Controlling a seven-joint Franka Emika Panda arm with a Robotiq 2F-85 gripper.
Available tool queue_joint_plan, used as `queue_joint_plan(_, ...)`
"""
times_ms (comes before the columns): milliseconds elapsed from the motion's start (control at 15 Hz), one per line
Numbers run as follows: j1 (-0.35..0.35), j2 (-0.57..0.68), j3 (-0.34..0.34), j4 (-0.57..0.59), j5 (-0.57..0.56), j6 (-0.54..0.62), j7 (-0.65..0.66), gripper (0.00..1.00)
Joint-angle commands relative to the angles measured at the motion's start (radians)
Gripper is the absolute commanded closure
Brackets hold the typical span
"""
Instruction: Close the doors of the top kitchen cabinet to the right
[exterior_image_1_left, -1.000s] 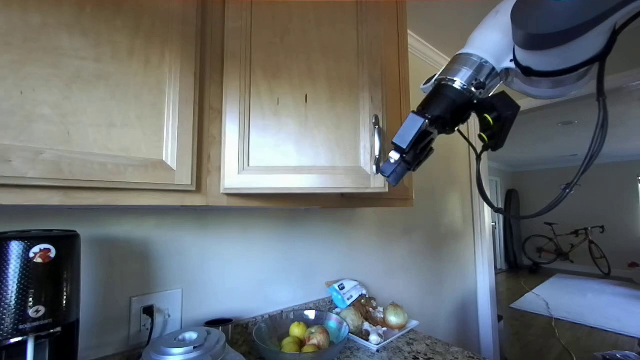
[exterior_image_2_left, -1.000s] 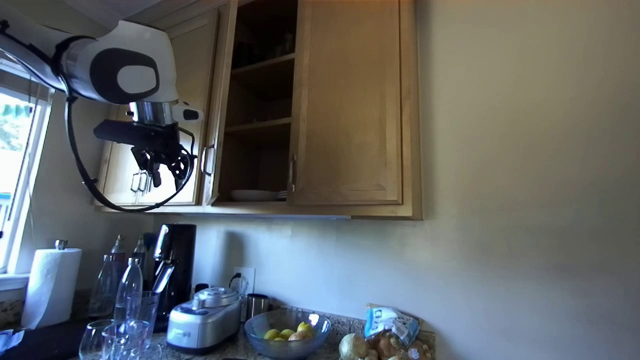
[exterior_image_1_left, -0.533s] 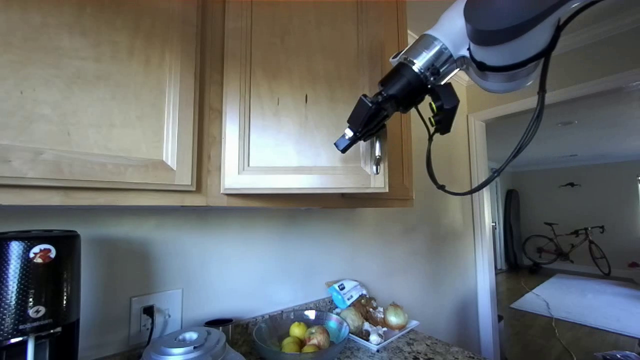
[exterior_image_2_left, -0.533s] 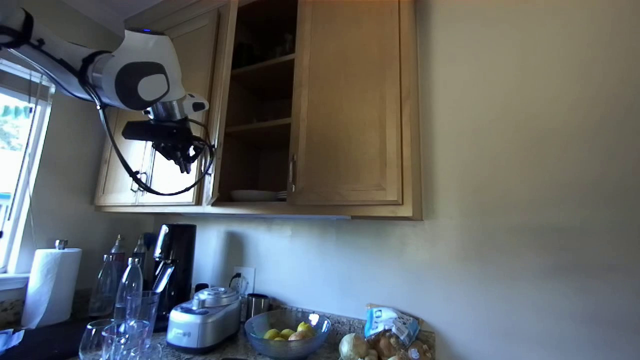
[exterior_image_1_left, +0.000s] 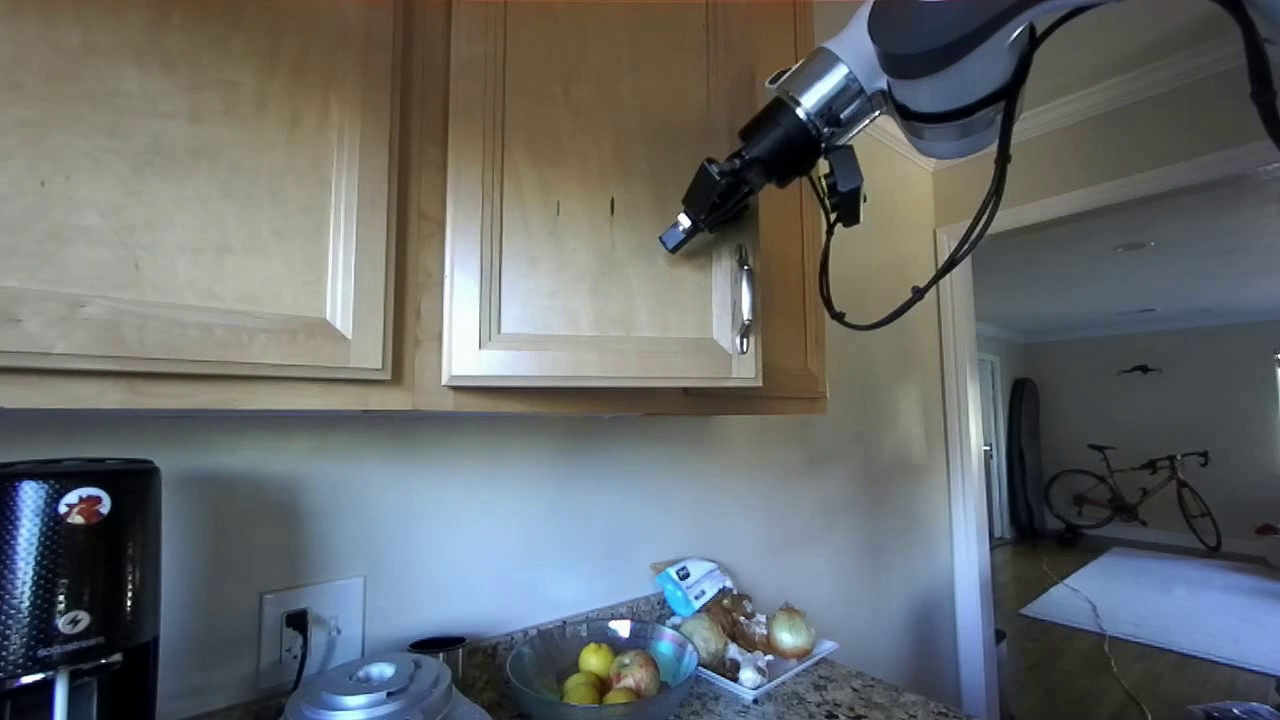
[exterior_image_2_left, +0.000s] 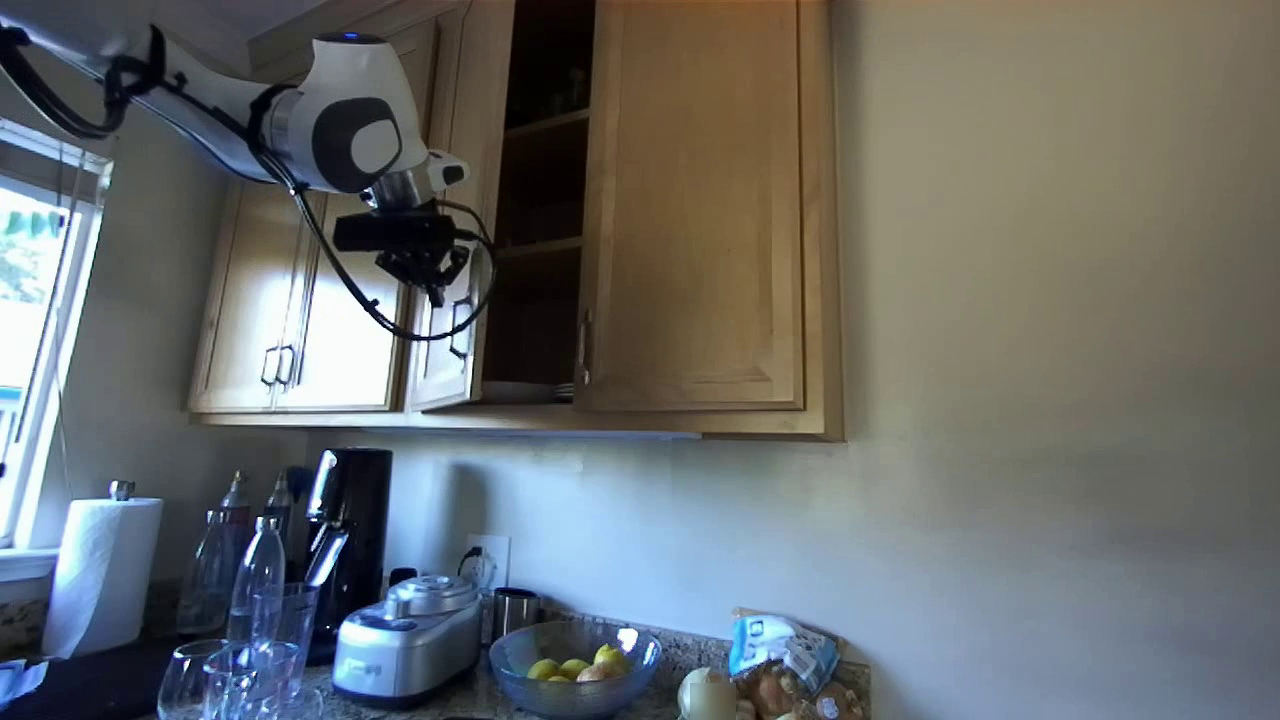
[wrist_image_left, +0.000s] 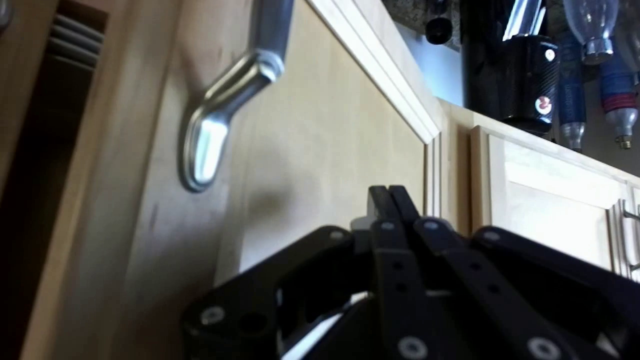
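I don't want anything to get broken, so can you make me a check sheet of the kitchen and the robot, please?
Surface: speckled counter, with things standing on it.
Left door: partly open.
Right door: looks shut.
Cabinet: dishes inside.
Clutter: fruit bowl, onions, silver machine, bottles, glasses.
Gripper: shut, close to the left door; can't tell if it touches.
In its grip: nothing seen.
Cables: hanging in a loop below the arm.
Surroundings: window; bike in the background.
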Motion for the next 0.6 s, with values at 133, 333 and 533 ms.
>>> queue_joint_plan(133, -0.037, 0.135, -0.054, 0.129, -0.043, 0.002, -0.082, 0.98)
queue_joint_plan(333, -0.068, 0.202, -0.061, 0.177, -0.052, 0.009, -0.099, 0.98)
queue_joint_plan(533, -0.092, 0.24, -0.053, 0.208, -0.06, 0.017, -0.108, 0.98)
